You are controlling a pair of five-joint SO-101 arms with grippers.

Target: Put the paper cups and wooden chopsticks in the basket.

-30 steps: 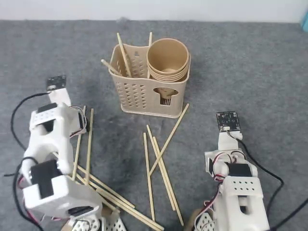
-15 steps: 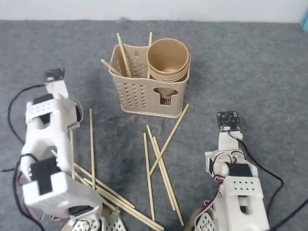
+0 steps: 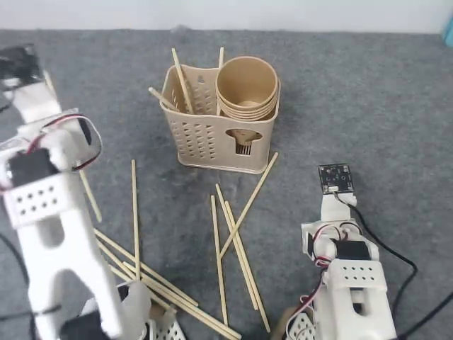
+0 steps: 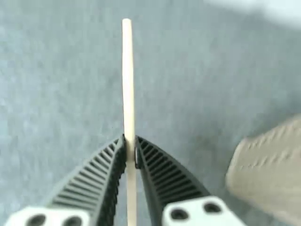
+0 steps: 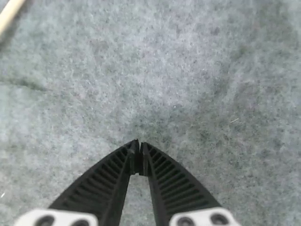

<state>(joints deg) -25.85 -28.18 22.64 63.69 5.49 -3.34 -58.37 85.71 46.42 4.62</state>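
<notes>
The paper cups are stacked in the right compartment of the basket, at the upper centre of the high view. A few upright chopsticks stand in its left compartment. Loose chopsticks lie crossed on the grey table below the basket and toward the lower left, some partly hidden by the left arm. The left tool pinches a single chopstick, whose near end is cut off at the frame's bottom edge. The right tool, tips pressed together, hangs over bare table.

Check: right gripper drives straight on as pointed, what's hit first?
Probably only the grey carpet: the shut right gripper aims at a bare patch, and the chopstick end lies well off that line.
</notes>
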